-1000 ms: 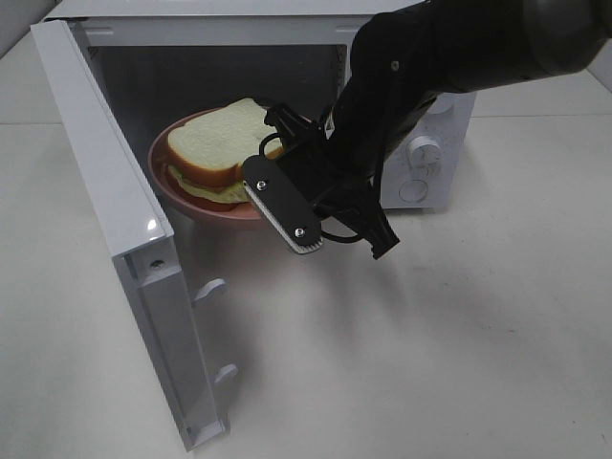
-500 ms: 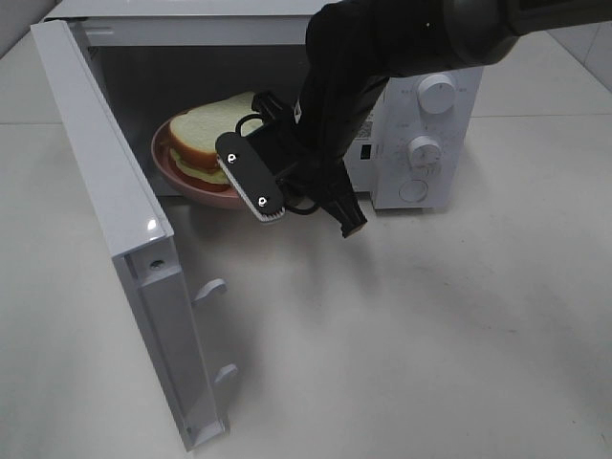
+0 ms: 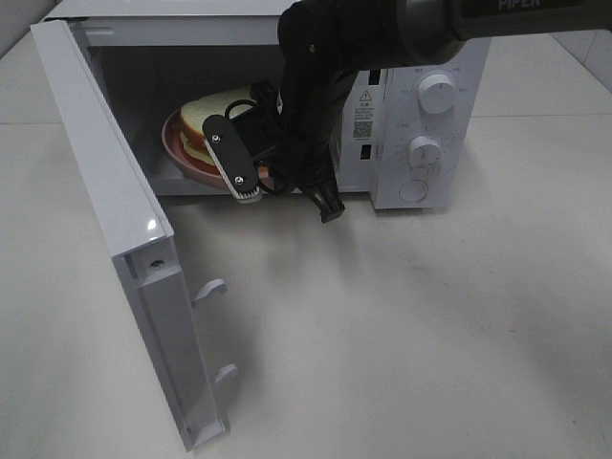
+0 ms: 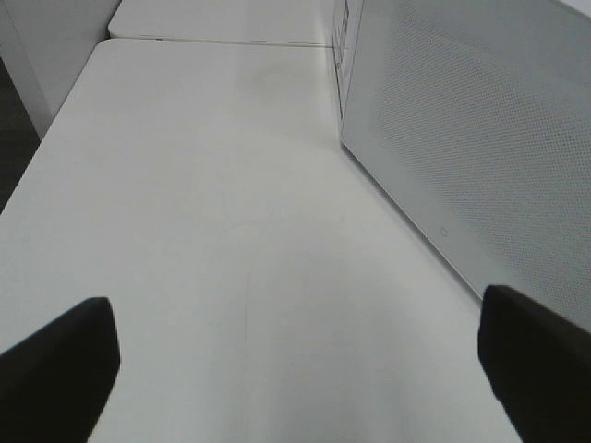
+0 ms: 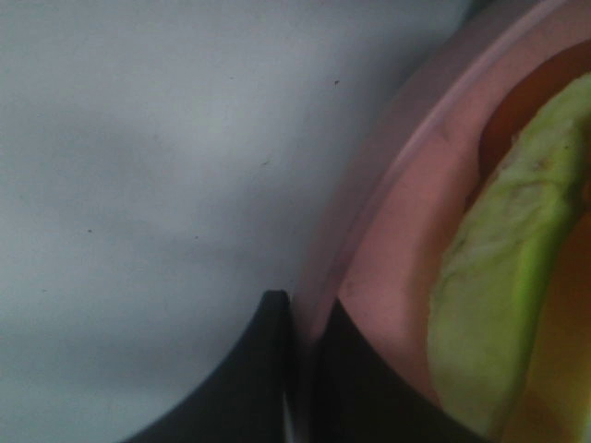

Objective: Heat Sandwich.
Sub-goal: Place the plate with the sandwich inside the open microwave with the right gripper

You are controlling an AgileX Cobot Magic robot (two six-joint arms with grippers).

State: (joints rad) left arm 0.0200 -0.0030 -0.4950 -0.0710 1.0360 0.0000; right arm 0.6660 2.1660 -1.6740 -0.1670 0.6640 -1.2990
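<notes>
White tabletop (image 3: 430,316), open microwave (image 3: 421,105); right hand (image 5: 303,318) clamped on plate (image 5: 397,231) rim, left hand (image 4: 295,360) spread wide.

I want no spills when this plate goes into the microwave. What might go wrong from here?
The right gripper pinches only the rim of the plate, which might tilt or slip. The sandwich lies loose on it and may slide. The arm crowds the microwave opening and might bump the frame.

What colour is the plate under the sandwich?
Pinkish red; the plate shows best in the right wrist view.
</notes>
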